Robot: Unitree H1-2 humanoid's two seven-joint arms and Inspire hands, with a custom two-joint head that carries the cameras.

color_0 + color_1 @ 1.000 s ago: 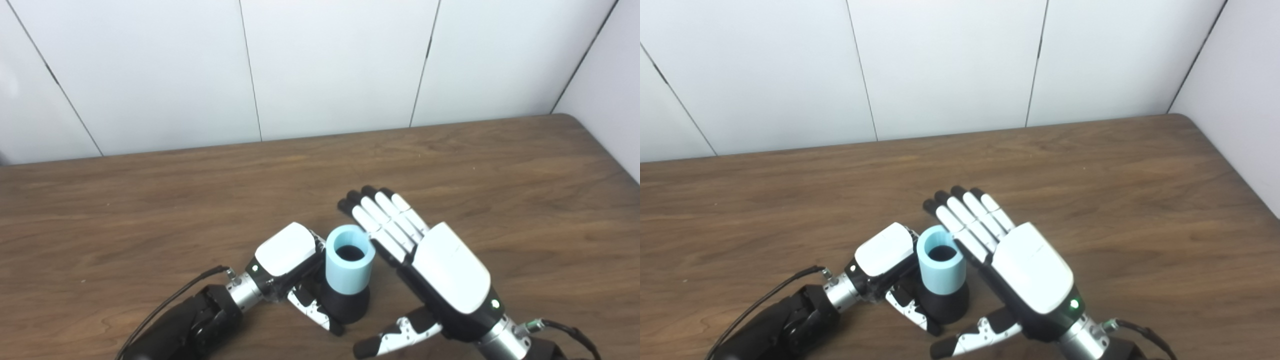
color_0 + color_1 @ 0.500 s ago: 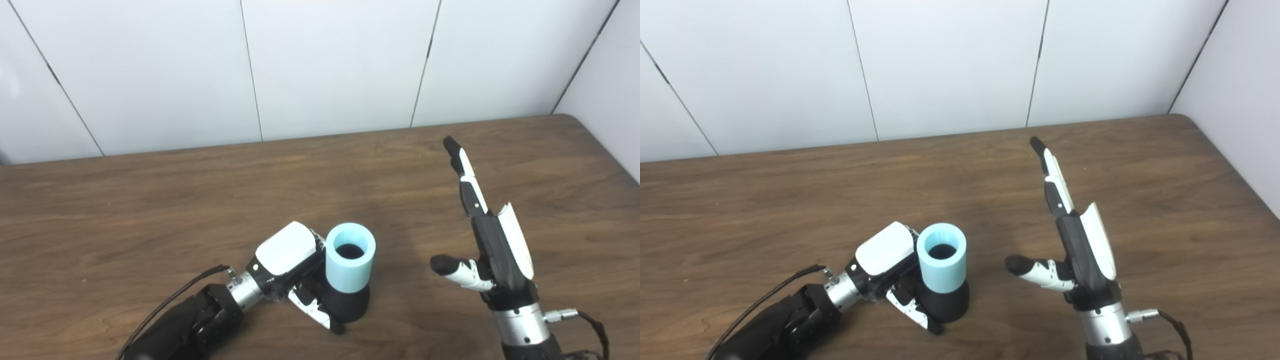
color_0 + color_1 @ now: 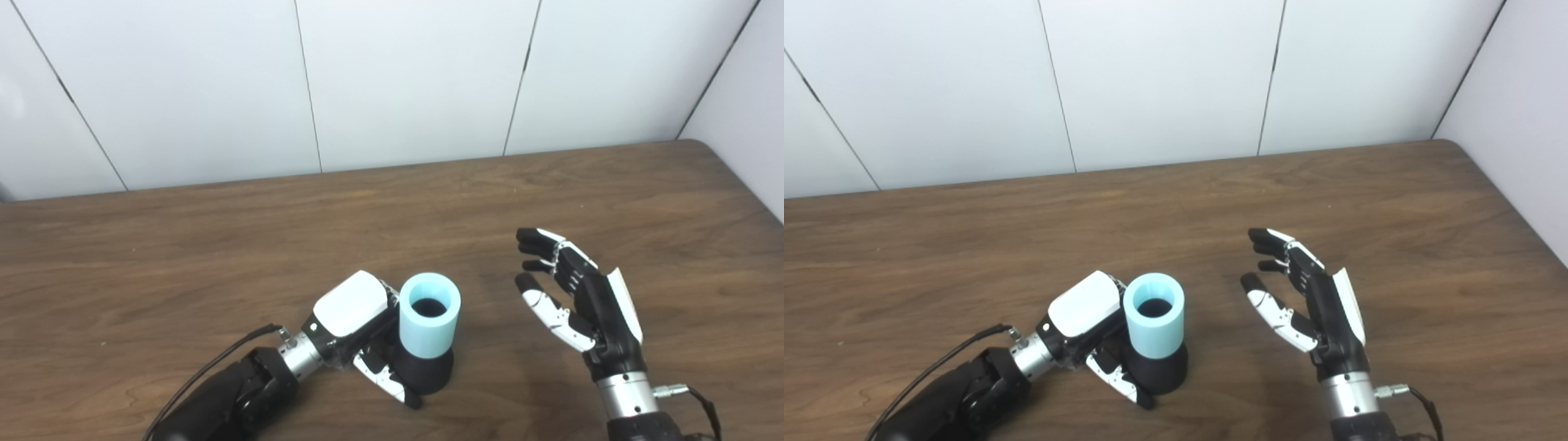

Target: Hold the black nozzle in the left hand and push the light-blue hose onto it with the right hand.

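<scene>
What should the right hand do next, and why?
Probably nothing more than pull back to rest. The light-blue hose already sits upright on the black nozzle, which the left hand holds, while the right hand is open and apart from it.

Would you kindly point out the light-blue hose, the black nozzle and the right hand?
light-blue hose [image 3: 427, 334], left eye view, on its outer wall.
black nozzle [image 3: 432, 375], left eye view, on its flared base.
right hand [image 3: 1323, 309], right eye view, on the palm.

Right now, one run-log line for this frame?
left hand: shut on black nozzle | light-blue hose: upright on nozzle | right hand: open, fingers curled, apart from hose | table
</scene>
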